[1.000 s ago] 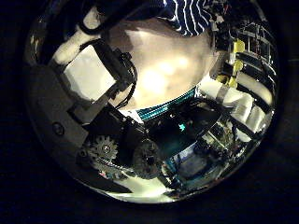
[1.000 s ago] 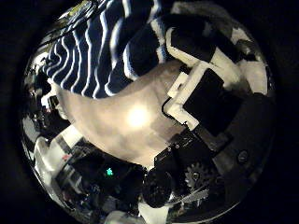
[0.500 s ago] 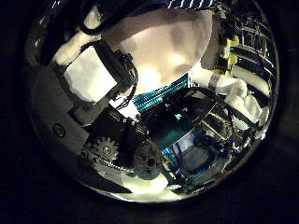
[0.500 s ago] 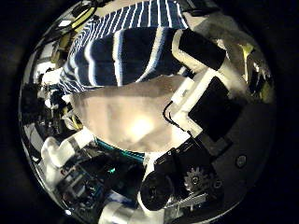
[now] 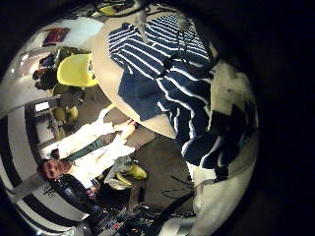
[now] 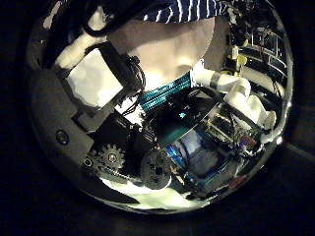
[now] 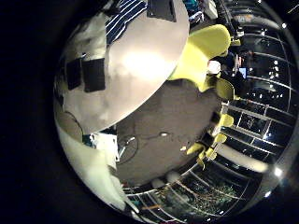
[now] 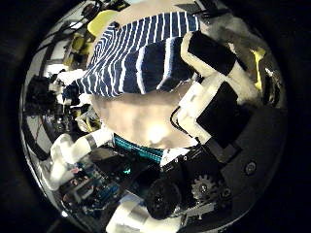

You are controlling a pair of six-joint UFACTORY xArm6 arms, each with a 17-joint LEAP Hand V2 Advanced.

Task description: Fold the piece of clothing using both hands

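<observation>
A striped garment (image 5: 167, 74) lies on a round light table (image 5: 110, 93), spread out with one part doubled over itself. In the left thumb side palm view only its edge (image 6: 182, 11) shows, beyond my left hand (image 6: 98, 79), whose fingers hold a bunched part of the garment. My right hand (image 8: 219, 87) is above the table (image 8: 146, 121), and its fingers reach out beside the garment (image 8: 146, 53) without gripping it. The right little finger side palm view catches a strip of the cloth (image 7: 126, 19) at the table's far side. Only the right palm is well off the cloth.
Yellow chairs (image 5: 74, 69) (image 7: 201, 51) stand on the floor around the table. A white arm segment (image 8: 73, 150) of the other arm shows past the table's edge, and another arm segment (image 6: 231, 84) in the left thumb side view. Shelving and equipment (image 6: 212, 152) lie beyond.
Both palm views have pulled back from the table. In the right thumb side view the garment has gone from filling the view to lying whole and farther off. The left hand has taken hold of the garment.
</observation>
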